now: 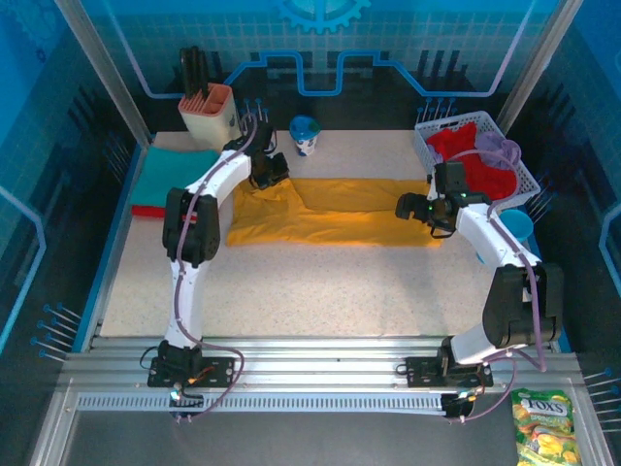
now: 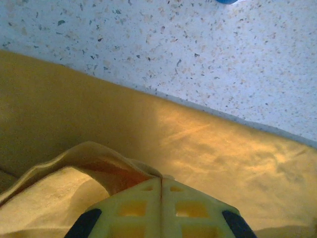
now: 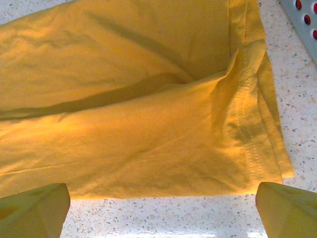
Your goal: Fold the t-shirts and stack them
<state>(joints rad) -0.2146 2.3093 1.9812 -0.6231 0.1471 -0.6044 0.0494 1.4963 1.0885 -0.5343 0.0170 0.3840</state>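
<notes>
The left arm (image 1: 218,181) rises from its base, bends at a dark elbow and reaches forward and to the right, its white forearm sloping down to the left gripper (image 1: 267,171). Its fingers (image 2: 138,208) are pressed flat together, pad against pad, with a raised fold of the yellow t-shirt (image 2: 99,158) nipped at their tips. The right arm (image 1: 485,239) leans forward and to the left, wrist held low. The right gripper (image 1: 408,207) points left, its two fingers spread wide, cloth lying just ahead of their tips.
</notes>
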